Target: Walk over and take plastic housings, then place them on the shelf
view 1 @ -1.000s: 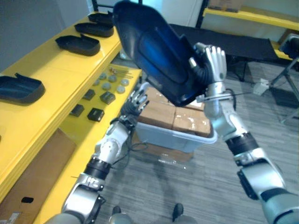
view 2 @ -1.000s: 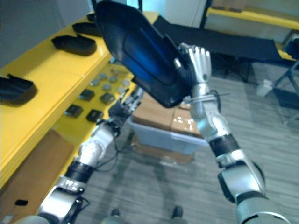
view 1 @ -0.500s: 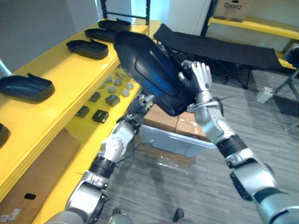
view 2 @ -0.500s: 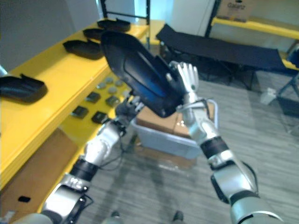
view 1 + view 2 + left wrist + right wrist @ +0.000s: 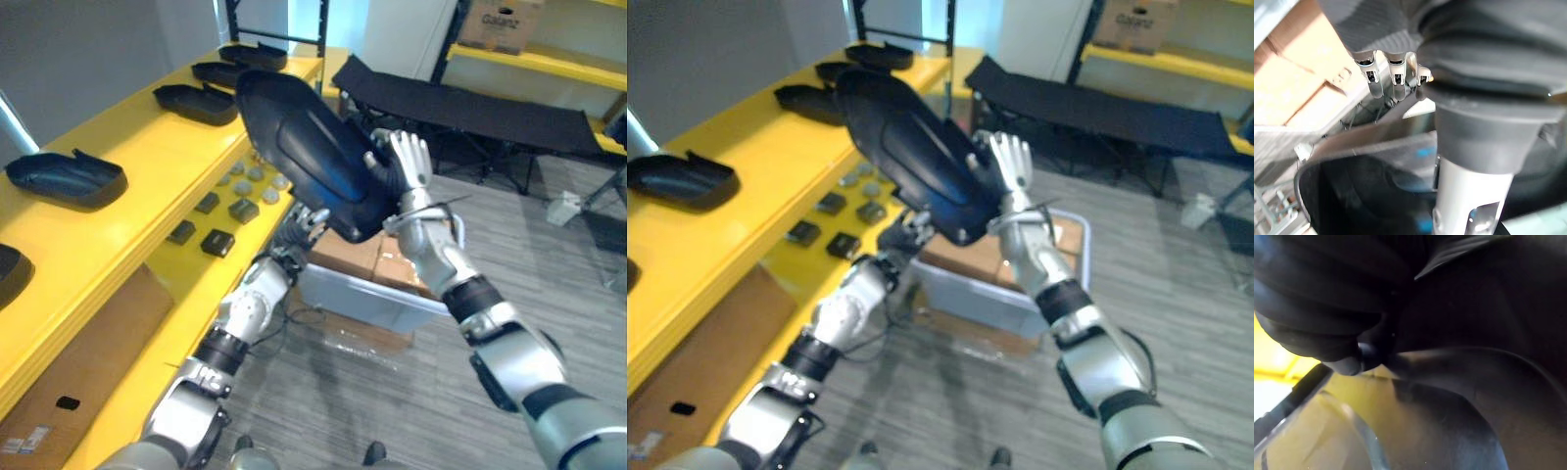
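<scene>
A large black plastic housing [image 5: 313, 157] is held up in the air by my right hand, tilted, its upper end over the edge of the yellow shelf [image 5: 127, 137]. My right hand [image 5: 409, 164] grips its right edge between thumb and fingers. Under its lower end, my left hand [image 5: 302, 227] is open close by, not yet holding it. Several more black housings lie along the shelf top, the nearest one [image 5: 67, 178] at the left, another [image 5: 194, 101] farther back.
Small dark and grey parts [image 5: 217, 241] lie on the lower yellow shelf board. Below the hands a grey bin [image 5: 372, 294] with cardboard boxes stands on the floor. A black folding cot [image 5: 470, 103] lies behind. Flat cardboard [image 5: 88, 362] leans at the shelf's bottom.
The camera has shifted, and more of the shelf top shows. The housing sits lower and smaller in view, still held by the right hand alone.
</scene>
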Tool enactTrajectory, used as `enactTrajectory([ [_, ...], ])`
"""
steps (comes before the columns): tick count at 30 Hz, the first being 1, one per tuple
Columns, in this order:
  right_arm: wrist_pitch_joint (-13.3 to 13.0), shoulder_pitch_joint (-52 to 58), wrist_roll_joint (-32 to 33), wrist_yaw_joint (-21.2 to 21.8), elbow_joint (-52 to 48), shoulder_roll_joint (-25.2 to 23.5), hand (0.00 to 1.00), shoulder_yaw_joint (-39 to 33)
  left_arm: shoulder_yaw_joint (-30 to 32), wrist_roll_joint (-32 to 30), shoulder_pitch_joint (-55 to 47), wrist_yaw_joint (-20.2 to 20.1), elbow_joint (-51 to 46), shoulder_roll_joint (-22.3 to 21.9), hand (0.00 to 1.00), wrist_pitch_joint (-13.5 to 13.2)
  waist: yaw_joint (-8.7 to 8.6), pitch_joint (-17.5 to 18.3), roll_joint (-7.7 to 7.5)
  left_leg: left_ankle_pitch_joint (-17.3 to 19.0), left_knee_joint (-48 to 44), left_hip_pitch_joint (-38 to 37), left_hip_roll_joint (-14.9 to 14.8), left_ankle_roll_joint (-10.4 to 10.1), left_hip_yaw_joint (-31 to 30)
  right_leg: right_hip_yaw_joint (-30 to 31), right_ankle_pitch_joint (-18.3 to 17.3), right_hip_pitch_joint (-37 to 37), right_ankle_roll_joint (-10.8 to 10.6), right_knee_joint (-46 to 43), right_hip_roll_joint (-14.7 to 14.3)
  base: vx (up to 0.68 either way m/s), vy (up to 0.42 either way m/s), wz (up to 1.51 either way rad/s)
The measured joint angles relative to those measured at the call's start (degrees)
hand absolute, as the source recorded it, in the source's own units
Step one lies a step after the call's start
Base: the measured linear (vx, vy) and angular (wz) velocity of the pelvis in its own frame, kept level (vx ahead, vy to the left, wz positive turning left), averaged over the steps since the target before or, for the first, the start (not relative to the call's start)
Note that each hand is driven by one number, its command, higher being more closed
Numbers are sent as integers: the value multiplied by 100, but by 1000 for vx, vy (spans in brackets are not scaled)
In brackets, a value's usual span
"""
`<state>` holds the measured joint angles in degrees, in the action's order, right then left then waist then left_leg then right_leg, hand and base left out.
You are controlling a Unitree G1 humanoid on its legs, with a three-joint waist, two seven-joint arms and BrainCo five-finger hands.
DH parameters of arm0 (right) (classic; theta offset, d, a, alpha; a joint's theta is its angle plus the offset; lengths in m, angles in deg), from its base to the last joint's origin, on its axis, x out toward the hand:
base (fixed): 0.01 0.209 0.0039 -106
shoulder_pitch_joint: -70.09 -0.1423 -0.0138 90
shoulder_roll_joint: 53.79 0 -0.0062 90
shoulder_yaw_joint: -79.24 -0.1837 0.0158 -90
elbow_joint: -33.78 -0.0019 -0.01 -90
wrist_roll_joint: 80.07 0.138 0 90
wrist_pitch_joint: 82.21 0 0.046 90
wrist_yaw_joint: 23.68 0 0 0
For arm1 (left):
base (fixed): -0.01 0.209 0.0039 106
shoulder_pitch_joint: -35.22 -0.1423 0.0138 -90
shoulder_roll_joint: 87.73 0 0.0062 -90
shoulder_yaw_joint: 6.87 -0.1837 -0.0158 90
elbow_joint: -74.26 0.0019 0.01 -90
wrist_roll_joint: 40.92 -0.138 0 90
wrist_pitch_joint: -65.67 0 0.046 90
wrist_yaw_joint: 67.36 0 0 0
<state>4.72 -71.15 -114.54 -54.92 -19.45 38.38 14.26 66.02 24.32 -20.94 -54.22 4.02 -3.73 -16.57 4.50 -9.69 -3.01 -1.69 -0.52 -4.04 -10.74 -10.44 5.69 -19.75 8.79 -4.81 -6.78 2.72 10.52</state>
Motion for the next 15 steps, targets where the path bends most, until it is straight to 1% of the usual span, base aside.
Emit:
enactTrajectory([
  [1,-32,0,1,0,0,-28,100,16,9,-56,0,53,2,-17,0,-22,-2,0,0,0,0,-1,0,0,-1,-2,0,-3,0,1,0,0,0,0],
  [2,-84,0,3,0,-2,-92,100,90,27,-98,-1,197,17,-53,0,-116,-1,0,0,1,0,0,-1,0,-7,-6,0,-5,0,1,0,0,0,0],
  [3,-91,1,3,0,-2,-130,100,115,34,-125,-1,234,46,-68,0,-174,-1,0,0,1,0,-1,-2,0,-8,-6,0,-6,0,1,-1,0,0,0],
  [5,-105,33,4,0,-9,-293,100,166,132,-338,-18,433,192,-155,0,-338,1,0,0,1,-3,-1,-10,-1,-11,-6,-1,-6,1,1,-9,0,0,0],
  [8,-108,197,76,-13,-62,-404,100,164,174,-575,-149,546,195,-161,0,-516,4,0,0,3,-3,-1,-17,-3,-12,-6,-4,-6,2,1,-15,0,0,0],
  [10,-114,458,110,-15,-233,-456,100,162,312,-774,-262,575,195,-215,0,-647,-4,0,0,5,-2,0,-17,-4,-10,-5,-5,-1,3,1,-15,0,0,0],
  [11,-169,643,110,-20,-304,-479,100,162,363,-783,-291,592,202,-210,0,-676,-4,0,0,5,-1,6,-18,-5,-7,-2,-7,10,3,1,-16,0,0,0],
  [12,-197,800,115,-20,-326,-516,100,163,374,-785,-301,592,223,-204,0,-764,-4,0,0,6,0,9,-19,-5,4,8,-7,24,3,1,-16,-4,9,-4],
  [13,-201,880,126,-20,-349,-538,100,163,387,-792,-313,592,223,-204,100,-819,-4,0,0,6,1,11,-19,-5,15,17,-7,36,3,1,-17,-1,2,-11],
  [15,-226,1074,217,-31,-426,-627,100,167,552,-926,-425,595,223,-252,100,-974,-31,0,0,10,1,10,-20,-7,73,81,-6,81,3,1,-18,0,0,-13],
])
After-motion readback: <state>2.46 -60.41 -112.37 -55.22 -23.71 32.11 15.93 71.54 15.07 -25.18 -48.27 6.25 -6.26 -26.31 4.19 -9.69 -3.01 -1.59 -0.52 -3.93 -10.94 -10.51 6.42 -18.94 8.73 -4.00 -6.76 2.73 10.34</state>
